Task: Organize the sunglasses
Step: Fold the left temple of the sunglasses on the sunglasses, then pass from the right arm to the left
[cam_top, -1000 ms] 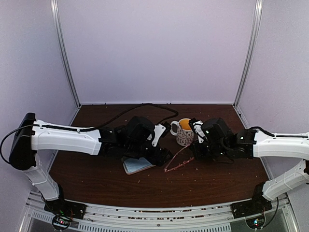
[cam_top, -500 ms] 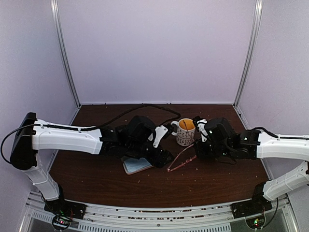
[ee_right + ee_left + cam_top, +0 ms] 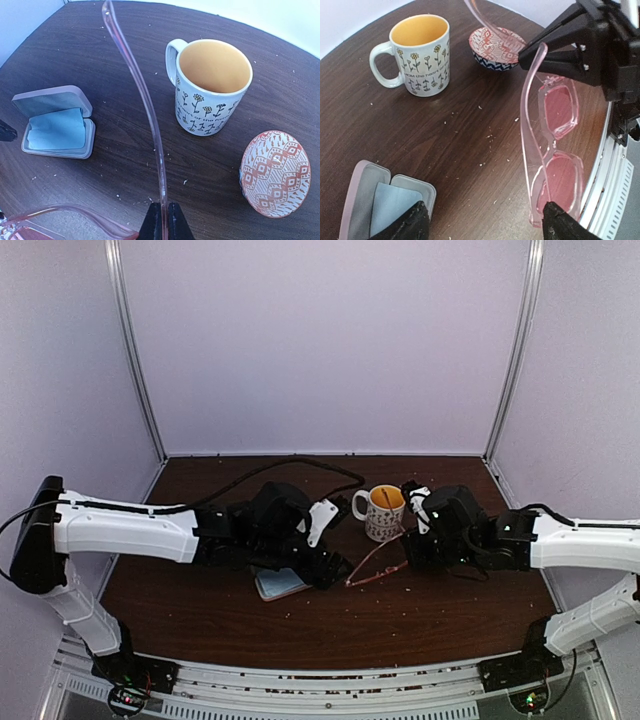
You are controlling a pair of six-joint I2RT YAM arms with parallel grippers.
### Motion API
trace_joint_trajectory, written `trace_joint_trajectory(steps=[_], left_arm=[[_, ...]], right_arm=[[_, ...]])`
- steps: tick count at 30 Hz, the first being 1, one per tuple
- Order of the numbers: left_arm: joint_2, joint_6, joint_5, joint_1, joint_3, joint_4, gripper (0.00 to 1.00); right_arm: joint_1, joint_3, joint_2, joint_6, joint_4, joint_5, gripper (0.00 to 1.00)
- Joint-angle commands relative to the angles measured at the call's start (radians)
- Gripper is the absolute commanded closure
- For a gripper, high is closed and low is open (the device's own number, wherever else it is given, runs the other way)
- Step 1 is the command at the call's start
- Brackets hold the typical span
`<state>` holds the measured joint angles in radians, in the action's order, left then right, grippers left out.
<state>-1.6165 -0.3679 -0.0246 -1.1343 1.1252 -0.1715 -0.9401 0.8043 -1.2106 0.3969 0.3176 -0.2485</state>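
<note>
The sunglasses (image 3: pixel 560 107) are pink, with tinted lenses and long curved temples, and hang well above the table between the two arms (image 3: pixel 375 565). My right gripper (image 3: pixel 161 220) is shut on one temple (image 3: pixel 145 100), which arcs up and away from its fingers. My left gripper (image 3: pixel 487 225) is open over bare wood. Its right fingertip (image 3: pixel 560 227) sits at the rim of the lower lens, and its left fingertip (image 3: pixel 415 222) is over the case. In the top view the left gripper (image 3: pixel 335 570) is just left of the glasses and the right gripper (image 3: pixel 408 542) just right of them.
An open grey-pink case (image 3: pixel 55 122) with a light blue cloth (image 3: pixel 57 127) inside lies left of the glasses (image 3: pixel 280 583). A flowered white mug (image 3: pixel 383 512) stands behind them. A red patterned bowl (image 3: pixel 275 172) sits beside the mug, under the right arm.
The left arm has drawn back a little to the left and its jaws have widened slightly. The right gripper has shifted slightly right with the glasses' temple still held.
</note>
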Motion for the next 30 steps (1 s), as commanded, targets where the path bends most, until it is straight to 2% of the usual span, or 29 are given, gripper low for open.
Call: trace_joint_trajectory(steps=[1, 4, 7, 9, 14, 17, 21, 26, 30], left_arm=[[0.087, 0.054, 0.007, -0.007, -0.073, 0.136, 0.19], [0.116, 0.086, 0.073, -0.007, -0.125, 0.217, 0.18], [0.108, 0.124, 0.144, -0.007, -0.126, 0.224, 0.18], [0.082, 0.159, 0.162, -0.020, -0.100, 0.208, 0.12], [0.022, 0.291, 0.097, -0.078, -0.087, 0.259, 0.08], [-0.033, 0.351, 0.030, -0.089, -0.044, 0.231, 0.03], [-0.090, 0.421, -0.071, -0.096, 0.014, 0.185, 0.02], [-0.149, 0.470, -0.109, -0.118, 0.073, 0.166, 0.03], [-0.180, 0.490, -0.168, -0.141, 0.106, 0.149, 0.09]], right_arm=[[0.005, 0.007, -0.024, 0.029, -0.009, -0.011, 1.00], [0.005, 0.021, -0.037, 0.036, 0.009, -0.003, 1.00], [0.005, 0.031, -0.044, 0.048, 0.022, 0.002, 1.00], [0.005, 0.040, -0.050, 0.062, 0.028, 0.009, 1.00], [0.004, 0.054, -0.062, 0.096, 0.023, 0.064, 1.00], [0.004, 0.058, -0.064, 0.104, 0.026, 0.097, 1.00], [0.004, 0.054, -0.064, 0.111, 0.029, 0.120, 1.00], [0.005, 0.051, -0.071, 0.128, 0.015, 0.141, 1.00], [0.004, 0.058, -0.083, 0.140, 0.011, 0.157, 1.00]])
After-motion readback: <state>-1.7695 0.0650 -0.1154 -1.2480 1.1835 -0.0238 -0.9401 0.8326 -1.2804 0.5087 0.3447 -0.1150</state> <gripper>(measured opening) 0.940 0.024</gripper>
